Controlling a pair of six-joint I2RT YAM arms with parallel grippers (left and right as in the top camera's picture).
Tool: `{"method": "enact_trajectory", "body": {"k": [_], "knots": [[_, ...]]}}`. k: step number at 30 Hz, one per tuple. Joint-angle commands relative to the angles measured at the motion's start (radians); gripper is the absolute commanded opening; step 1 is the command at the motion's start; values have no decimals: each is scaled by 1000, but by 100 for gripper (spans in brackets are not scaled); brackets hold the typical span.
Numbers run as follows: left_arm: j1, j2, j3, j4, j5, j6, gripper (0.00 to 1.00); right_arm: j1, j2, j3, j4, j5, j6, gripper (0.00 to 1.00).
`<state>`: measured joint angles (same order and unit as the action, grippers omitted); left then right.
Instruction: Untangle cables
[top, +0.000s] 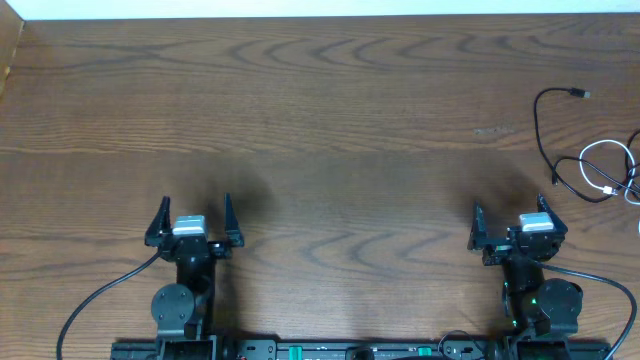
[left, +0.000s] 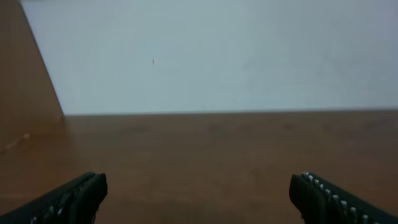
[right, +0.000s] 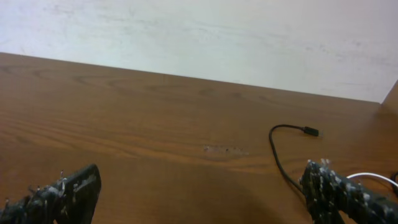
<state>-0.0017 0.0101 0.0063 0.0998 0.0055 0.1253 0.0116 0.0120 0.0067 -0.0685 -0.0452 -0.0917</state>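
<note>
A thin black cable lies at the far right of the wooden table, its plug end pointing right. A thin white cable loops over it near the right edge; the two cross there. In the right wrist view the black cable curves ahead with its plug, and a bit of the white cable shows by the right finger. My right gripper is open and empty, near and to the left of the cables. My left gripper is open and empty, far left.
The wooden table spreads ahead of both arms. A white wall rises behind its far edge. A pale scuff mark lies on the wood left of the black cable. The arms' own thick black wires trail near the front edge.
</note>
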Motion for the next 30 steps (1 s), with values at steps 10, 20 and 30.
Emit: {"method": "enact_trajectory", "body": {"k": [10,20,30], "knots": [[5,-9,-3,-146,67,20,98,9,-6,-1,-5,-2,-10,99],[5,-9,-3,-171,42,-26,98,9,-6,-1,-5,-2,-10,99],[4,-9,-3,-172,39,-101,98,9,-6,-1,-5,-2,-10,99]]}}
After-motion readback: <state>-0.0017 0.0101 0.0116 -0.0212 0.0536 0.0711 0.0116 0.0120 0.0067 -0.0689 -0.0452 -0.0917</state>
